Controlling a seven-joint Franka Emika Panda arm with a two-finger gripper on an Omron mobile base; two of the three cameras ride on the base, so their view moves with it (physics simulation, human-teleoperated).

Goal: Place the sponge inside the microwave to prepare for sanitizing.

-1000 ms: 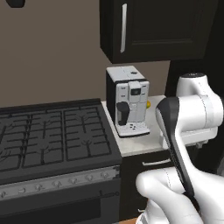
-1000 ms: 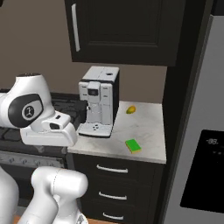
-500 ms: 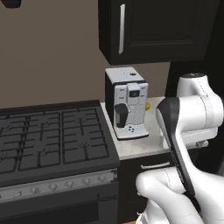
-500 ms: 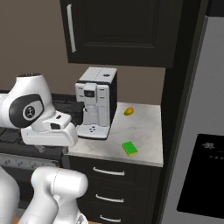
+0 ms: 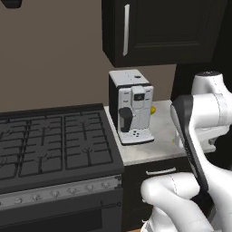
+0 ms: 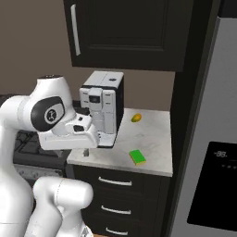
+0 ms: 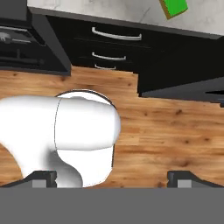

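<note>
The green sponge (image 6: pixel 137 157) lies flat on the pale counter (image 6: pixel 152 134), near its front edge and right of the coffee machine. In the hand view the sponge (image 7: pixel 173 7) shows at the top edge. My gripper (image 6: pixel 85 151) hangs over the floor in front of the counter, pointing down, a good way left of the sponge. In the hand view the gripper (image 7: pixel 112 178) is open, its fingertips (image 7: pixel 41 177) wide apart with nothing between them, over the wooden floor. The microwave is out of view.
A white-and-black coffee machine (image 6: pixel 102 107) stands at the counter's back left. A small yellow fruit (image 6: pixel 136 118) lies behind the sponge. The black stove (image 5: pixel 54 145) is to the left, a dark cabinet (image 6: pixel 125 32) above, drawers (image 6: pixel 115 183) below and the fridge (image 6: pixel 208 139) to the right.
The arm and hand have shifted a little to the right, toward the counter. The sponge has not moved, and the gripper stays open.
</note>
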